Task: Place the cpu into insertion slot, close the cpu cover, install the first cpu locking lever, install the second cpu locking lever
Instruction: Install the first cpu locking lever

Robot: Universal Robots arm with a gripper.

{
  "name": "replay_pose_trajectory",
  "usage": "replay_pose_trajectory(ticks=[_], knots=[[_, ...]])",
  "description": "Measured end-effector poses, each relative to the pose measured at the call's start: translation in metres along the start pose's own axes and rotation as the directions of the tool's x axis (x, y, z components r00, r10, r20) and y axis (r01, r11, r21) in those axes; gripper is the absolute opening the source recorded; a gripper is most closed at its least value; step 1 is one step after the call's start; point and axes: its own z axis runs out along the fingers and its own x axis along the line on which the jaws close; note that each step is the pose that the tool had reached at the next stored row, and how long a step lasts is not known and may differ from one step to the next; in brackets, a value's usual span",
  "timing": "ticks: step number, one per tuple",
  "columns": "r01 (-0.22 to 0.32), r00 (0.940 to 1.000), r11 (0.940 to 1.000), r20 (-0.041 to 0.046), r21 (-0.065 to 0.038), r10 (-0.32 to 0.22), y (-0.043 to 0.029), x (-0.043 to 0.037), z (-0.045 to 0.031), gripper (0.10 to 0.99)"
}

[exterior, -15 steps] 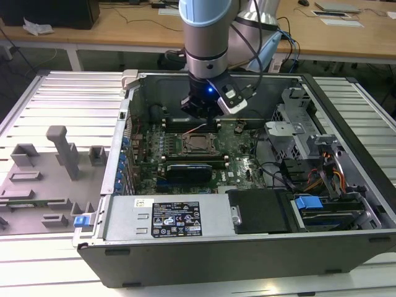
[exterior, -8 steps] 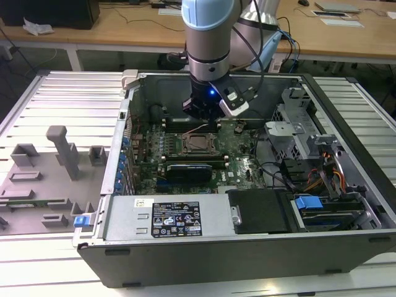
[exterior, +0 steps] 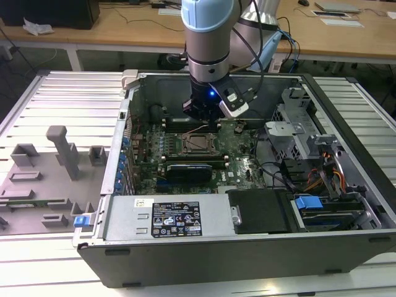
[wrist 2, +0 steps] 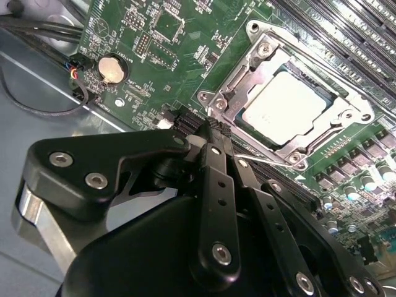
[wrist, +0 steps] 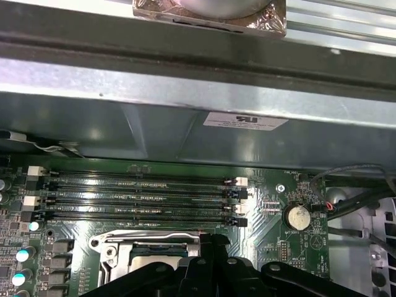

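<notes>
Fingers [wrist 2: 213,161] of the arm's black gripper are drawn together, tips meeting with no gap visible between them. They are lowered to the motherboard [wrist 2: 161,55] just beside one corner of the socket. Whether they pinch anything cannot be told. A thin silvery lever [wrist 2: 266,162] runs along the socket's edge right next to the tips.

The cpu [wrist 2: 288,108] lies flat in the socket, its pale metal top showing through the open centre of the cpu cover [wrist 2: 346,117]. The cover is folded down around it and lies level with the board. In the first wrist view the fingers [wrist: 204,247] stand at the socket's edge. The cpu cover [wrist: 145,238] and a sliver of the cpu [wrist: 158,257] sit just beside them. Four memory slots [wrist: 142,198] lie between the socket and the case wall, and a coin cell battery [wrist: 298,216] sits off to one side near some loose cables.

In the exterior view the arm reaches straight down into an open computer case [exterior: 247,253] lying on its side on a ribbed metal bench [exterior: 62,99]. The fingers [exterior: 203,111] are low over the board at the far edge of the socket [exterior: 199,143]. The power supply [exterior: 173,219] fills the near side of the case. A grey fixture tray [exterior: 55,154] rests on the bench at the exterior view's left, well apart from the case's interior.
</notes>
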Motion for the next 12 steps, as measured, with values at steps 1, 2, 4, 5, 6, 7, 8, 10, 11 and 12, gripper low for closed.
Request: replay_pose_trajectory(ticks=[1, 2, 4, 5, 6, 7, 8, 10, 11, 12], knots=[[0.000, 1.0000, 1.0000, 0.0001, 0.000, 0.000, 0.0001, 0.0004, -0.0001, 0.106], [0.000, 1.0000, 1.0000, 0.0005, 0.000, 0.000, 0.0002, 0.0016, -0.0002, 0.106], [0.000, 1.0000, 1.0000, 0.0011, 0.000, 0.000, 0.0004, 0.0036, -0.0006, 0.106], [0.001, 1.0000, 1.0000, 0.0013, 0.000, -0.001, 0.0006, 0.0047, -0.0007, 0.106], [0.001, 1.0000, 1.0000, 0.0015, 0.000, -0.001, 0.0008, 0.0054, -0.0008, 0.106], [0.001, 1.0000, 1.0000, 0.0016, 0.000, -0.001, 0.0010, 0.0062, -0.0009, 0.106], [0.001, 1.0000, 1.0000, 0.0018, 0.000, -0.001, 0.0011, 0.0067, -0.0009, 0.106], [0.001, 1.0000, 1.0000, 0.0022, 0.000, -0.001, 0.0014, 0.0070, -0.0002, 0.106], [0.001, 1.0000, 1.0000, 0.0022, 0.000, -0.001, 0.0016, 0.0071, -0.0001, 0.106], [0.001, 1.0000, 1.0000, 0.0022, 0.000, -0.001, 0.0017, 0.0071, 0.0000, 0.106]])
